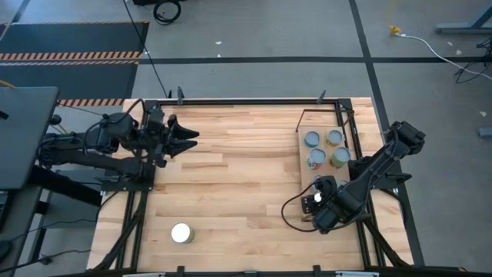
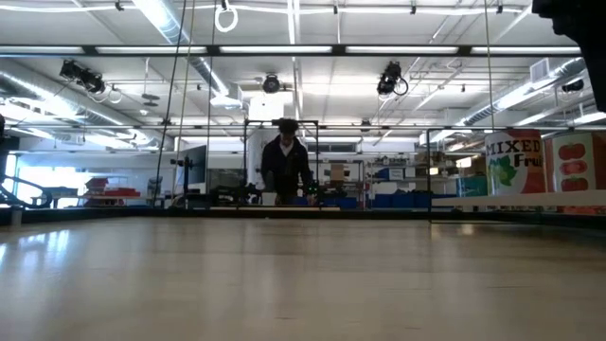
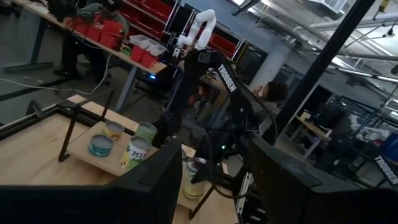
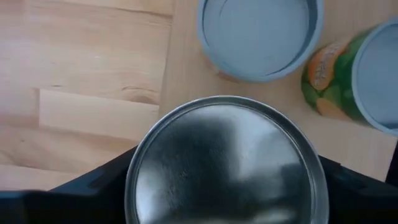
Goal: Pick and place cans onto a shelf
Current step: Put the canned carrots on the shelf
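The right end effector (image 1: 317, 198) is clenched on a can (image 4: 224, 163) over the shelf (image 1: 304, 178), at four o'clock on the worktop (image 1: 231, 192). The left end effector (image 1: 187, 138) waits released at ten o'clock.

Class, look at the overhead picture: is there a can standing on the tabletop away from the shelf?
Yes: one white-topped can stands alone on the tabletop near its front left, far from the shelf.
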